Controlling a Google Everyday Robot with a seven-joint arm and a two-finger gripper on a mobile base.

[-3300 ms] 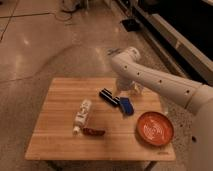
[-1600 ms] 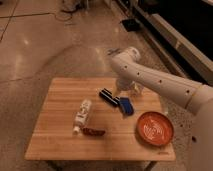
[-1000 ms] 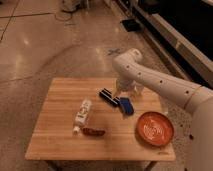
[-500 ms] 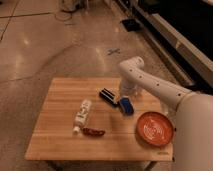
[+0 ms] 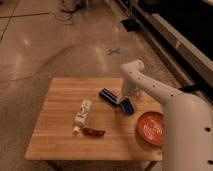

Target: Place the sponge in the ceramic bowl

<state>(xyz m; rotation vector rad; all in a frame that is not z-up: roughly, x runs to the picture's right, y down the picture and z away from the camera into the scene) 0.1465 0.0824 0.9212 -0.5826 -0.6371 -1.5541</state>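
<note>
The robot's white arm (image 5: 156, 92) filled the right of the view, rising from 4 o'clock to a bend above the table and dropping again toward the board. The wooden table (image 5: 60, 100) carried everything else.

The ceramic bowl (image 5: 148, 131) sat at the table's 4 o'clock corner, partly hidden behind the arm, and what showed of its inside held nothing. A white bottle (image 5: 83, 113) lay on its side near the centre, and a black ribbed bar (image 5: 108, 96) lay at 1 o'clock from it. The sponge (image 5: 128, 107) rested on the wood at 10 o'clock from the bowl, near it but outside it, just beside the bar's near end. A small red item (image 5: 93, 132) lay at 5 o'clock from the bottle.

The gripper (image 5: 128, 95) hung just at the sponge's 12 o'clock side. It was open; whether it was beginning to close I could not tell.

With the sponge lying outside the bowl, the placing was not done. I judged the step in hand to be the pickup. The next move called for gripping the sponge clear of the bar, lifting it, then carrying it toward 4 o'clock over the bowl's rim.

No brand or writing could be read, and the bottle's label was illegible.
</note>
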